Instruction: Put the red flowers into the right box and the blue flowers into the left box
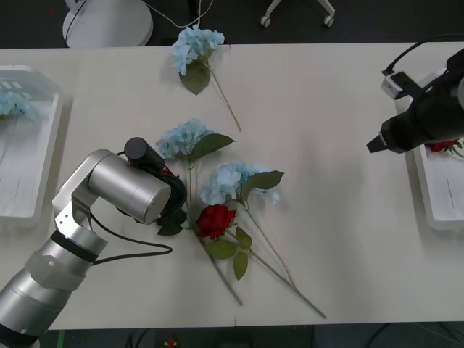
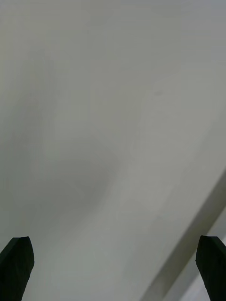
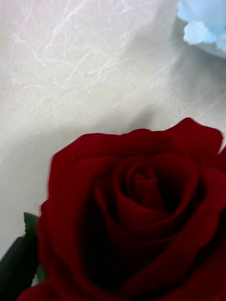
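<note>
Red flowers: one rose [image 1: 216, 220] against the left gripper [image 1: 177, 210], jaws wide open, any motion unreadable; another [image 1: 440, 146] in the right box [image 1: 435, 196].
Blue flowers: three loose clusters [image 1: 185, 137], one [image 1: 13, 104] in the left box [image 1: 29, 203].
Right gripper [image 2: 113, 263]: wide open, empty.

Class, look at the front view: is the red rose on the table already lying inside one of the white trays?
No: the red rose lies on the bare table, beside the left gripper.
</note>
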Robot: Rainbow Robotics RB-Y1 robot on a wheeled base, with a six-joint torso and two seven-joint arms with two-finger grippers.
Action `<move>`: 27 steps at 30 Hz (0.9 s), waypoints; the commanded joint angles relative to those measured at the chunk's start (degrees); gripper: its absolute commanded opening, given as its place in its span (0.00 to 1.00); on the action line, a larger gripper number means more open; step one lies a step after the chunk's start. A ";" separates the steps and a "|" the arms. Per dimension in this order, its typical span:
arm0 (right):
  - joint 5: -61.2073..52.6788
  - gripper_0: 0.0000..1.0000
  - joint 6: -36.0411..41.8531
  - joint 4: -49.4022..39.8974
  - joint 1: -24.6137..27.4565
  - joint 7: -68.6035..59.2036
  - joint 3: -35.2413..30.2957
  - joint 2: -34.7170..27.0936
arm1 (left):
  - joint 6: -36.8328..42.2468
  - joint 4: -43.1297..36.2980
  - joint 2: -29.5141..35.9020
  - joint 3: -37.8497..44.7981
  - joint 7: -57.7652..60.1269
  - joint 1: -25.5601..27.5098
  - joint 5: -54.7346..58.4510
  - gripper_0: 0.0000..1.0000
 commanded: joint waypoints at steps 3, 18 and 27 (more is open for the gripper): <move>-0.72 1.00 1.27 -8.70 -1.64 -10.25 5.88 -1.67 | -2.39 0.75 -1.15 -1.02 1.13 -2.26 -0.82 0.07; 14.22 1.00 14.81 -21.10 -1.38 -40.40 15.55 11.95 | -1.25 -2.59 -0.01 2.32 -1.59 -4.98 -0.64 0.00; 25.12 1.00 9.71 -16.97 -1.38 -42.16 23.90 19.24 | 1.82 -10.58 3.95 11.72 -24.18 -6.74 2.08 0.00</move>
